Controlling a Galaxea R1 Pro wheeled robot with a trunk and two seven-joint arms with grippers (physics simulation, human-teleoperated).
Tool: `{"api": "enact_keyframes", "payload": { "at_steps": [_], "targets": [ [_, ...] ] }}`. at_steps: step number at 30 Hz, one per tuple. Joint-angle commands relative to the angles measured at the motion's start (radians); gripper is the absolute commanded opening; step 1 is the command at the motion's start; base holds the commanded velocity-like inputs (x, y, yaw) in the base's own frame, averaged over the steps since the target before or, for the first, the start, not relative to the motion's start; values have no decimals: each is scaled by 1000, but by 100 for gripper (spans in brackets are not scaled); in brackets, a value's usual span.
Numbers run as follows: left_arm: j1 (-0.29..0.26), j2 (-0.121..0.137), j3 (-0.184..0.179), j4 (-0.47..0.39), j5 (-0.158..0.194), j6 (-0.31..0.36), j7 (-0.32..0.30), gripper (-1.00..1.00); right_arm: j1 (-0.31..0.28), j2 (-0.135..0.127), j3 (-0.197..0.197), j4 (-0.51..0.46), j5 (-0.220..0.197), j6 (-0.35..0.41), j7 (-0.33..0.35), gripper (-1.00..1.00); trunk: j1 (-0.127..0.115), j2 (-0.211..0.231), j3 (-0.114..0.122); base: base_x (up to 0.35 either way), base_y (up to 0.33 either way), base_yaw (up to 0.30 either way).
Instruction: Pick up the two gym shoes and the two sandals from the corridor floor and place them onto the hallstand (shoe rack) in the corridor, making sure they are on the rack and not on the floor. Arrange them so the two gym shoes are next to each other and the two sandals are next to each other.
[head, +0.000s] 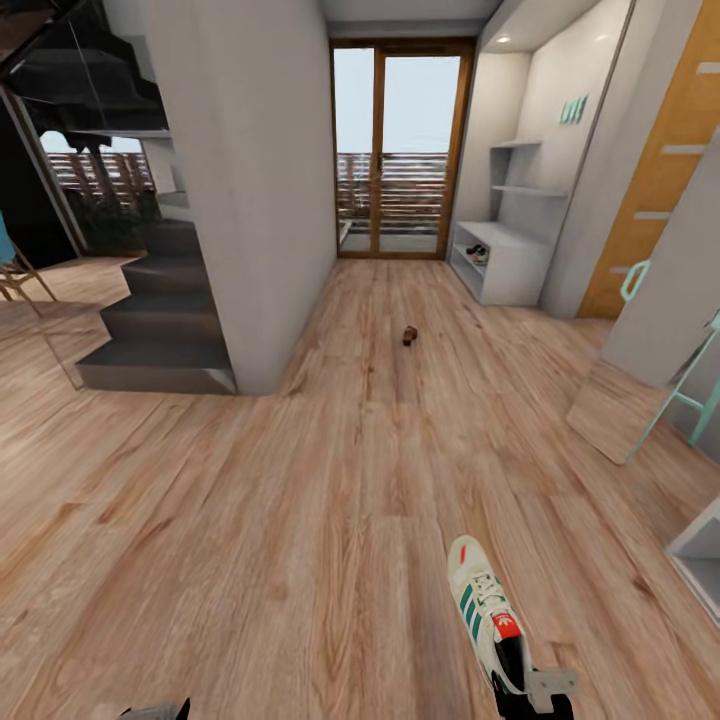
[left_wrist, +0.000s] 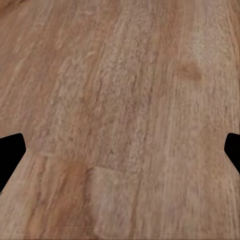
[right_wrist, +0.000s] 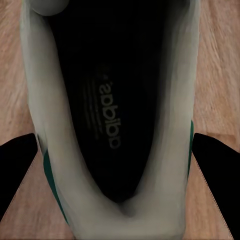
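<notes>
Item: gym shoe (head: 484, 612), white with teal stripes and an orange-red tongue patch, toe pointing away from the right pincer (head: 535, 700), heel end at the pincer. In the right wrist view the shoe (right_wrist: 107, 120) shows its dark insole straight ahead of the pincer, with the two black fingers (right_wrist: 217, 175) flanking its heel on either side and seemingly clamped on it; contact itself is not visible, so the hold is judged, not seen. Whether the shoe hangs clear of the floor (head: 250, 520) or rests on it cannot be told. Item: left pincer (left_wrist: 120, 150), fingers apart at either side of bare floor (left_wrist: 120, 100), nothing between them. Item: small dark brown object (head: 409, 335), probably a sandal, on the floor well ahead of the right pincer and slightly to its left; too small to confirm. Item: rack (head: 505, 265), light grey, far ahead of the pincer and to its right, beside the glass door (head: 400, 150); something pale and shoe-like (head: 478, 254) lies on its low shelf, identity unclear. Step in hand, by judgement: carrying one gym shoe towards the rack. Next move calls for driving the base down the corridor, steering around the brown object, keeping the shoe steady, then setting it on the shelf just beside the other shoe, if that is what lies there. The sandals remain to be done.
</notes>
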Motion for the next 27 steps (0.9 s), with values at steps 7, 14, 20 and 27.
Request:
{"api": "enact_keyframes", "payload": {
  "at_steps": [7,14,20,27],
  "targets": [
    [-1,0,2,1,10,-1,-10,100,-1,0,0,0,5,-3,-4,-100,0,0,-1,338,0,0],
    [-1,0,2,1,10,-1,-10,100,-1,0,0,0,5,-3,-4,-100,0,0,-1,338,0,0],
    [-1,0,2,1,10,-1,-10,100,-1,0,0,0,6,-3,-4,-100,0,0,-1,338,0,0],
    [-1,0,2,1,10,-1,-10,100,-1,0,0,0,6,-3,-4,-100,0,0,-1,338,0,0]
  ]
}}
